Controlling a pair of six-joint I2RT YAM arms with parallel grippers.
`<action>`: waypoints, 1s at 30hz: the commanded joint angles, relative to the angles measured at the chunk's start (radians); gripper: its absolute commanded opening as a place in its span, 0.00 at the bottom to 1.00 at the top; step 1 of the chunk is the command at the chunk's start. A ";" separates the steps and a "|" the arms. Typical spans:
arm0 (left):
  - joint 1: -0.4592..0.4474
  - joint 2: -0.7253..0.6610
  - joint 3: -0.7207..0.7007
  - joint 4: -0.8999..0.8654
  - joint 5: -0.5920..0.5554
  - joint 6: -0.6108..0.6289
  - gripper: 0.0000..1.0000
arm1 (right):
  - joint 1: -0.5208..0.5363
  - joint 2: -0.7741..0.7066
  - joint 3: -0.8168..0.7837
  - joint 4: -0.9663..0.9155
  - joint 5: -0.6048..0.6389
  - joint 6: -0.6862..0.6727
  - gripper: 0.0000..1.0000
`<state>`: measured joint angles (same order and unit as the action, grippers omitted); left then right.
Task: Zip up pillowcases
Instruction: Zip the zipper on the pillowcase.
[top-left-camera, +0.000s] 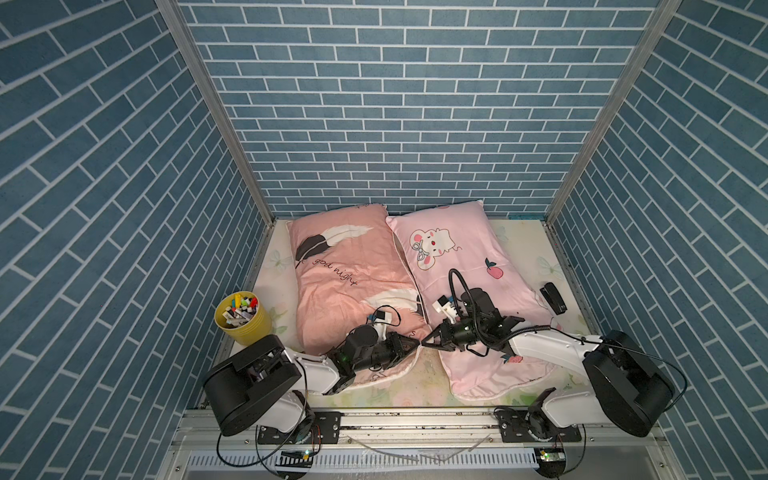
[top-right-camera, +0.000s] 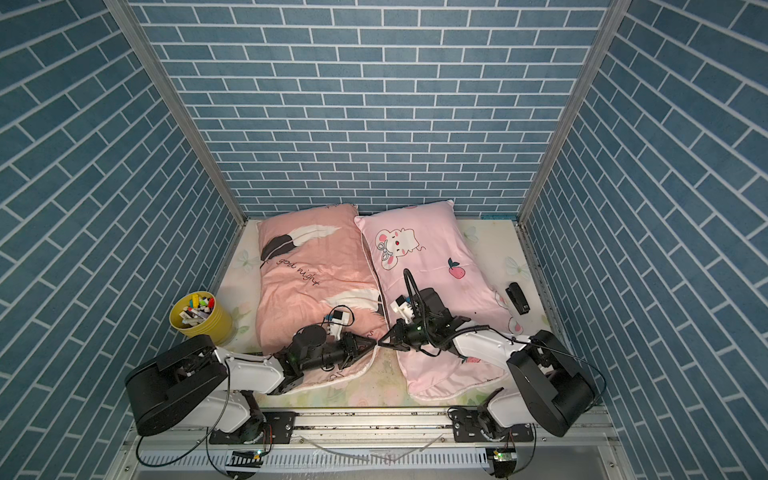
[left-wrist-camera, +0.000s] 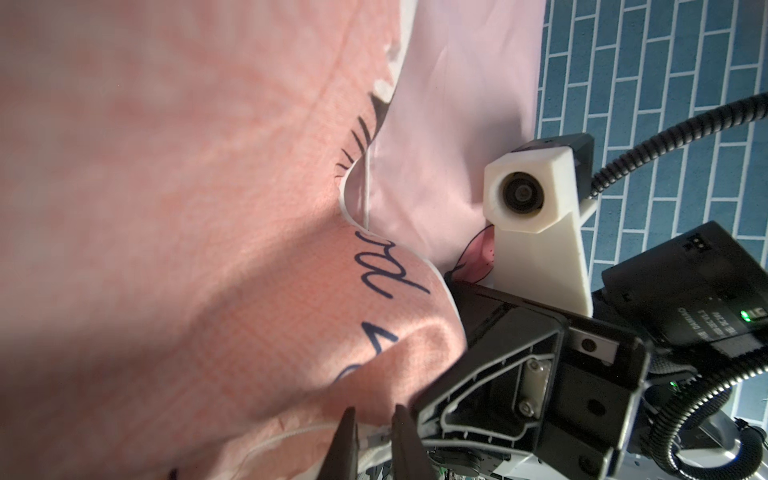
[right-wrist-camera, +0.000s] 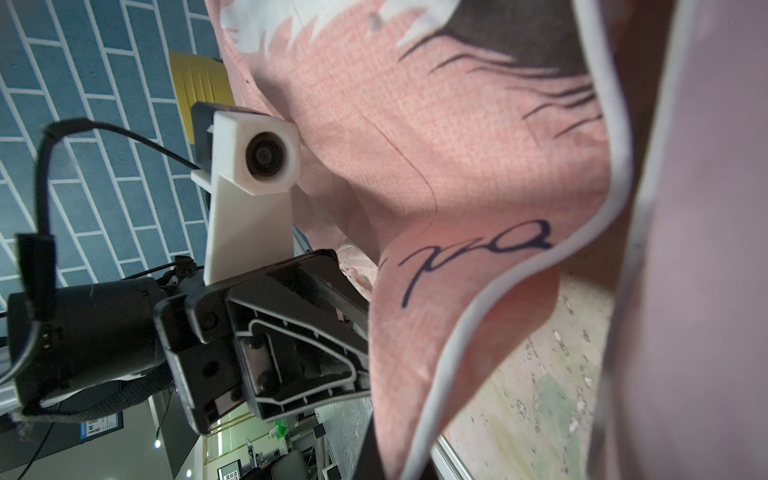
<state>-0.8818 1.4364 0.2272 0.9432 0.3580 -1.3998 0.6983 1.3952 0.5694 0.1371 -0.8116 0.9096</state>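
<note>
The salmon-pink pillowcase (top-left-camera: 345, 266) with feathers and "good night" script lies on the left, and the pale pink pillowcase (top-left-camera: 465, 266) with a cartoon mouse lies on the right. Both grippers meet at the salmon case's near right corner. My left gripper (top-left-camera: 417, 344) (left-wrist-camera: 372, 415) has its jaws narrowed on the white piped edge, with a small metal zipper pull (left-wrist-camera: 380, 436) between them. My right gripper (top-left-camera: 427, 343) (right-wrist-camera: 390, 465) is shut on that same corner's fabric, which is lifted off the sheet. The right arm reaches across the pale pink case.
A yellow cup of markers (top-left-camera: 242, 318) stands at the left beside the salmon pillow. A black stapler (top-left-camera: 553, 297) lies at the right edge. The floral sheet (top-left-camera: 415, 382) shows between the pillows' near ends. Blue brick walls close in on three sides.
</note>
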 joint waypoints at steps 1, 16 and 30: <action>-0.004 -0.006 0.000 0.003 -0.002 0.010 0.14 | -0.008 0.005 0.011 -0.042 0.032 -0.024 0.00; -0.005 0.011 0.015 0.002 0.013 0.020 0.09 | -0.008 0.003 0.015 -0.047 0.037 -0.026 0.00; -0.005 -0.068 0.007 -0.163 -0.009 0.054 0.00 | -0.009 -0.066 0.070 -0.188 0.090 -0.111 0.00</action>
<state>-0.8825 1.4048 0.2306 0.8955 0.3607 -1.3853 0.6983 1.3678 0.5880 0.0483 -0.7761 0.8627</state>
